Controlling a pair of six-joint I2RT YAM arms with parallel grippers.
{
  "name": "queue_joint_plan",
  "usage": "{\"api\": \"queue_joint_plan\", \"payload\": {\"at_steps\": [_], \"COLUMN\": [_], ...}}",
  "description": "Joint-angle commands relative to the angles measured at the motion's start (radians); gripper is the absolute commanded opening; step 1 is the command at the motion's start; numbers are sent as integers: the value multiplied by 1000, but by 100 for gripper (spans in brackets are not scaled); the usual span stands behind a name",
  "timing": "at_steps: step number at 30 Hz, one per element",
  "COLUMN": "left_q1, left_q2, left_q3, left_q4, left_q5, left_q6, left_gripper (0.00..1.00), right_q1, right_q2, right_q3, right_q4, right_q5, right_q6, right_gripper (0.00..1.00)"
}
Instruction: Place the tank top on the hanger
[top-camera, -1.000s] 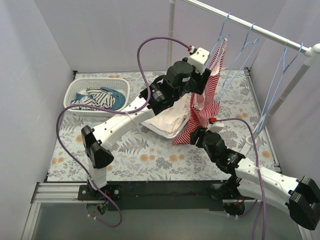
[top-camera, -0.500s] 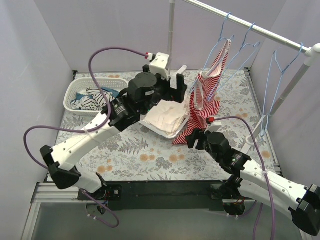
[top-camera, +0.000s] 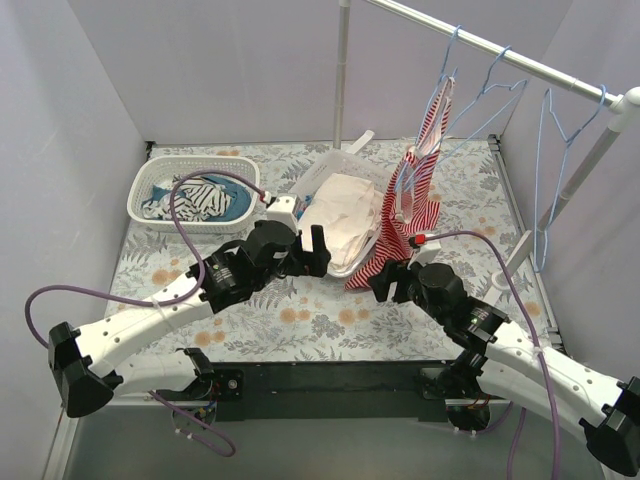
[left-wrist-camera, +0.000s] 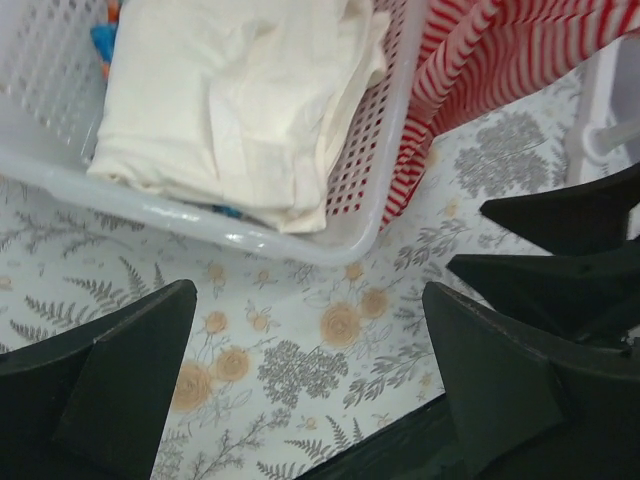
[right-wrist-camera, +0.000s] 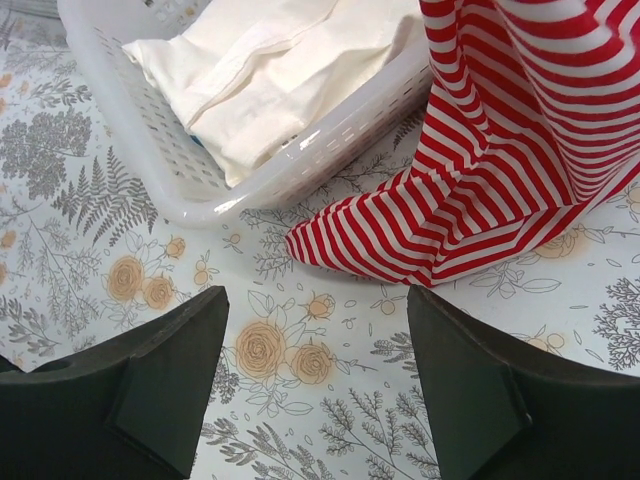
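- The tank top (top-camera: 410, 212) hangs at 1 o'clock in the top view. It is hooked high on a blue hanger (top-camera: 447, 68) on the rail (top-camera: 500, 50), and its hem trails down to the desk (top-camera: 300, 320), just beside the basket (top-camera: 343, 271).
- The left claw (left-wrist-camera: 308, 300) is spread wide with nothing in it and hovers well above the desk, with the basket at its 12 o'clock.
- The right claw (right-wrist-camera: 317, 300) is also apart and empty, with the striped hem at its 1 o'clock.
- We judge that only one strap sits on the hanger, because the other loop sags low. That uneven weight could slide the top off.
- The hem lies close to the right claw, so a careless sweep there could snag it and pull the top down.
- We can read no brand, label or writing.
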Motion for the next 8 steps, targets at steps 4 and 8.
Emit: {"api": "queue_joint_plan", "payload": {"at_steps": [4, 8], "left_q1": [0, 2], "left_q2": [-16, -53], "left_q3": [-96, -141], "left_q4": [-53, 2], "left_q5": [-43, -42], "left_q6": [-147, -164], "left_gripper": [98, 98], "right_q1": [-2, -2], "right_q2": [13, 12], "right_q3": [28, 31], "right_q4": [-6, -7], "right_q5": [-5, -5], "right_q6": [-19, -24], "right_gripper": [81, 81]}}
